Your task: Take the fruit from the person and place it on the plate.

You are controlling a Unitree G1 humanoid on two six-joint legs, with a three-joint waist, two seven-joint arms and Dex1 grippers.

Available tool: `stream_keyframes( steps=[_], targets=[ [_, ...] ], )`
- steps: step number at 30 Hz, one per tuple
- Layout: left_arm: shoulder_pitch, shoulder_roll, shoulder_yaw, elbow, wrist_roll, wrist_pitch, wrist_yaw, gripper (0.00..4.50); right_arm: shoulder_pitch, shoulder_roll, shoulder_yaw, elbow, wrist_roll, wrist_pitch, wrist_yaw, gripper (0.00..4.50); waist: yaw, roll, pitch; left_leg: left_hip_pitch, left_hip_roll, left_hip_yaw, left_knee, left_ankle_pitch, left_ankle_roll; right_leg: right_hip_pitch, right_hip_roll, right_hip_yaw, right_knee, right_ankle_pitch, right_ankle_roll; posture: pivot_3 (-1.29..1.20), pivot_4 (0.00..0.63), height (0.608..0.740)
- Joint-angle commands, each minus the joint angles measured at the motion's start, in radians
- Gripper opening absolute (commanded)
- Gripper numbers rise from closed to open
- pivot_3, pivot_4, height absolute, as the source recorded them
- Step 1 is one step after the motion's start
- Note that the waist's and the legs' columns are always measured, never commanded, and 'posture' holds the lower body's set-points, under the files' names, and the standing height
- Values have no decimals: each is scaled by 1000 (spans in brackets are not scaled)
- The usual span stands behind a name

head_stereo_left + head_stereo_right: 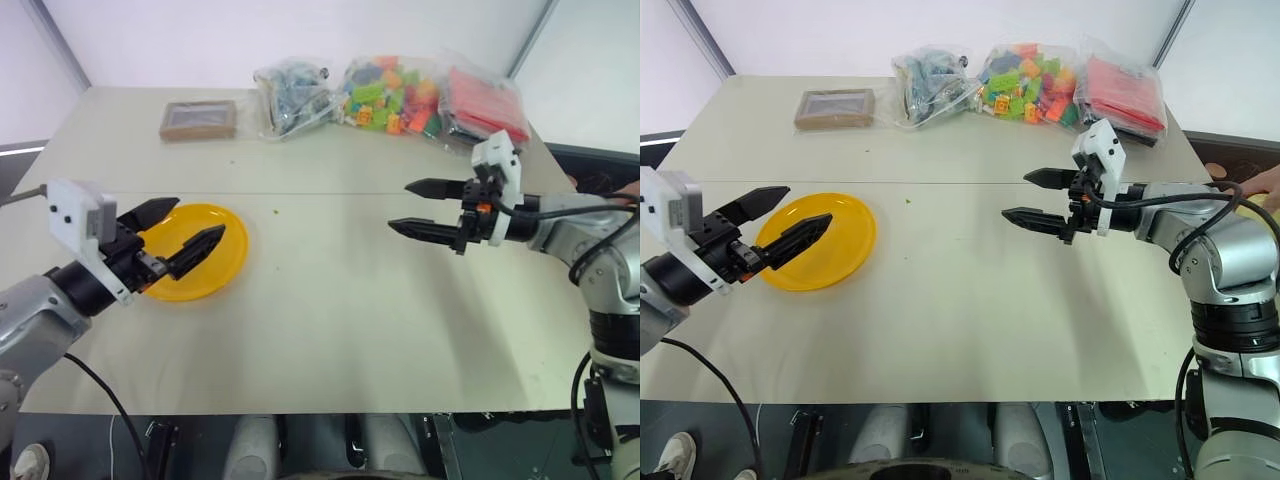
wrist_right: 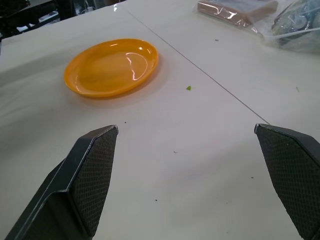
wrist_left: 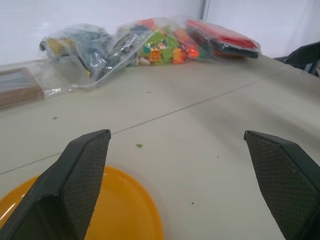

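The yellow-orange plate (image 1: 232, 268) lies on the table's left half, with nothing in it. My left gripper (image 1: 200, 218) hovers over the plate, open and holding nothing; its fingers (image 3: 80, 175) frame the plate's rim (image 3: 125, 205). My right gripper (image 1: 398, 207) is held above the table's right half, pointing left towards the plate (image 2: 112, 67), open and holding nothing. Part of a person's hand (image 1: 1262, 182) shows at the far right edge, beyond the table. The fruit is partly in view by the hand.
A small brown box (image 1: 198, 119) lies at the back left. Clear bags of colourful toy bricks (image 1: 390, 95) and red pieces (image 1: 487, 105) line the back edge. A seam (image 1: 330, 193) crosses the table between the two grippers.
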Motion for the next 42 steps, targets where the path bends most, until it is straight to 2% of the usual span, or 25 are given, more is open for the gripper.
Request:
stream_keyframes(
  steps=[1,42],
  targets=[
    [-12,13,20,-27,-9,-21,10,4500,-10,-15,-25,-14,5,-15,6,4467,0,0,0,0,0,0,0,0,0,0,0,0,0,0,0,0,150,731],
    [-57,8,-19,-10,-17,-22,18,4500,-20,-15,-33,-23,12,-4,-32,4467,0,0,0,0,0,0,0,0,0,0,0,0,0,0,0,0,150,731]
  ],
)
